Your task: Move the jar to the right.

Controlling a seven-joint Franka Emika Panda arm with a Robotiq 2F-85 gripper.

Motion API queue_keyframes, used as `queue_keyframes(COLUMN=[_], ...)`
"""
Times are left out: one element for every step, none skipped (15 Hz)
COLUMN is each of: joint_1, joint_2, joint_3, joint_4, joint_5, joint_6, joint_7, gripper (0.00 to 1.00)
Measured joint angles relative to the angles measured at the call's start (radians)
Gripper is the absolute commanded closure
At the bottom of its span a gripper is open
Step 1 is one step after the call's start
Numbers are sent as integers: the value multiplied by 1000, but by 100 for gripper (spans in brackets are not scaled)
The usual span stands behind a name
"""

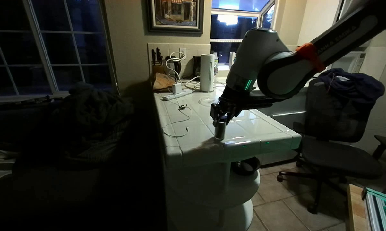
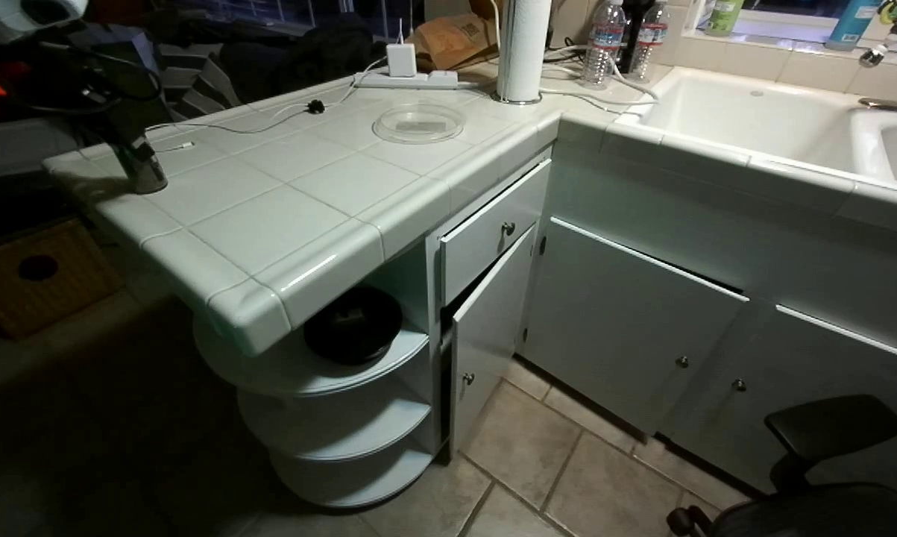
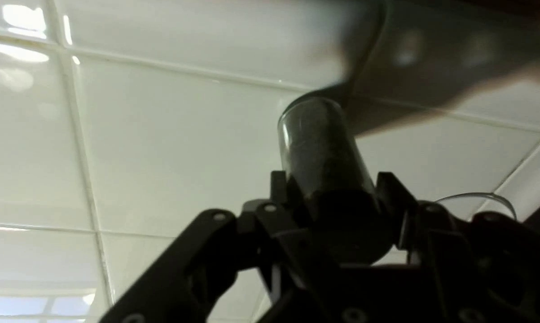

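The jar (image 3: 326, 148) stands about upright near the outer edge of the white tabletop (image 2: 299, 195), its base seemingly down on it, and its shiny wall suggests glass or hard plastic: stiff, probably fairly light, slick, and breakable if it went over that edge. You have its dark upper end between the fingers (image 3: 396, 199), which look closed onto both sides, a workable hold for a sideways move, though gripping lower on the body would likely resist tipping better. Lift before you shift it, since the base could catch on a tile joint (image 3: 85, 170).
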Motion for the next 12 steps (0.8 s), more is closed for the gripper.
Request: queue_keyframes(joint_1=[3, 7, 11, 14, 16, 16, 15, 11, 3, -8, -23, -38], joint_2=[5, 9, 11, 12, 10, 7, -1, -12, -29, -50, -73, -95], joint_3=[-3, -6, -9, -12, -17, -22, -33, -48, -64, -79, -91, -100], joint_4=[0, 0, 0, 0, 0, 2, 5, 11, 19, 25, 31, 39], joint_5=[-12, -23, -33, -41, -48, -50, -59, -73, -94, -114, -131, -134], joint_6=[18, 32, 41, 42, 42, 42, 41, 36, 25, 11, -9, -36], joint_7=[5, 8, 11, 16, 27, 34, 46, 56, 66, 72, 77, 77], gripper=[76, 76, 76, 76, 76, 76, 76, 76, 76, 76, 76, 76])
